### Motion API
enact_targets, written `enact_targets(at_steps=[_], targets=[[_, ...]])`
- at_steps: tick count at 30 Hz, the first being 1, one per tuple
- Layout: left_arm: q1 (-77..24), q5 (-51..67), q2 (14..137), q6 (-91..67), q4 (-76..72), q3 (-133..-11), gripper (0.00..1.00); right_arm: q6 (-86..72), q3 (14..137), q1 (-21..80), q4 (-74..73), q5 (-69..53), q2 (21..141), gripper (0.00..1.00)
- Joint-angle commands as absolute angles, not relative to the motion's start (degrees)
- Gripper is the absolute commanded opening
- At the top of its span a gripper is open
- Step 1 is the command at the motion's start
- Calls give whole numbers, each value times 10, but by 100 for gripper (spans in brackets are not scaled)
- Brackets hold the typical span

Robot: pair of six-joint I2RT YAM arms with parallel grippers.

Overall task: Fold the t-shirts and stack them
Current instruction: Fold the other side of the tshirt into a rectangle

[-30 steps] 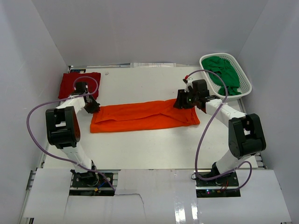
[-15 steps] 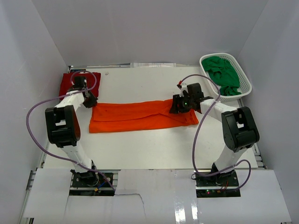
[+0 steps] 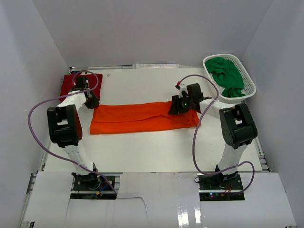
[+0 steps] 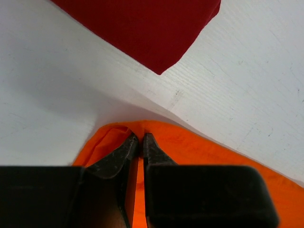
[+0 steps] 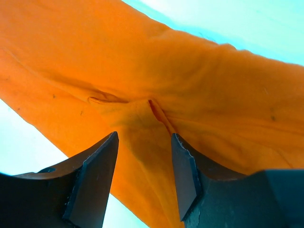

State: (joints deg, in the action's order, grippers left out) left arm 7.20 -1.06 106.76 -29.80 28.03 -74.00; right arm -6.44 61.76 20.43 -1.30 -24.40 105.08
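The bright orange t-shirt (image 3: 142, 116) lies as a long folded strip across the middle of the table. My left gripper (image 3: 93, 102) is at its far left corner, jaws closed on the orange edge (image 4: 141, 137). My right gripper (image 3: 176, 107) is low over the strip's right part, open, its jaws straddling a raised wrinkle of orange cloth (image 5: 145, 137). The dark red t-shirt (image 3: 71, 85) lies folded at the far left, just beyond the left gripper, and also shows in the left wrist view (image 4: 142, 28). The green t-shirt (image 3: 227, 76) is bunched in the basket.
A white plastic mesh basket (image 3: 251, 85) stands at the far right corner. White walls close in the table on the left, back and right. Purple cables loop out from both arms over the table sides.
My right gripper has moved left along the orange strip, and the strip's right end has shifted a little left with it. My left gripper has edged towards the dark red shirt.
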Motion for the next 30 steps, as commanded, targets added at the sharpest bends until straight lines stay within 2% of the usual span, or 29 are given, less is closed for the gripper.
enact_targets(at_steps=[1, 9, 18, 21, 22, 24, 28, 30], targets=[[76, -7, 1059, -293, 274, -755, 20, -49, 641, 214, 7, -256, 1039, 54], [76, -2, 1060, -291, 270, -748, 20, -33, 672, 217, 11, -267, 1079, 54], [73, -1, 1057, -289, 259, -735, 20, -18, 677, 219, 34, -268, 1098, 46], [73, -1, 1056, -289, 258, -734, 20, -18, 678, 219, 31, -272, 1100, 37], [72, -1, 1056, -289, 258, -733, 20, -19, 679, 219, 26, -275, 1100, 30], [71, -1, 1056, -289, 258, -731, 20, -25, 675, 219, 26, -279, 1096, 26], [69, -1, 1056, -289, 256, -730, 20, -40, 662, 220, 31, -294, 1079, 8], [69, -1, 1056, -287, 256, -729, 20, -53, 657, 221, 26, -306, 1071, 8]])
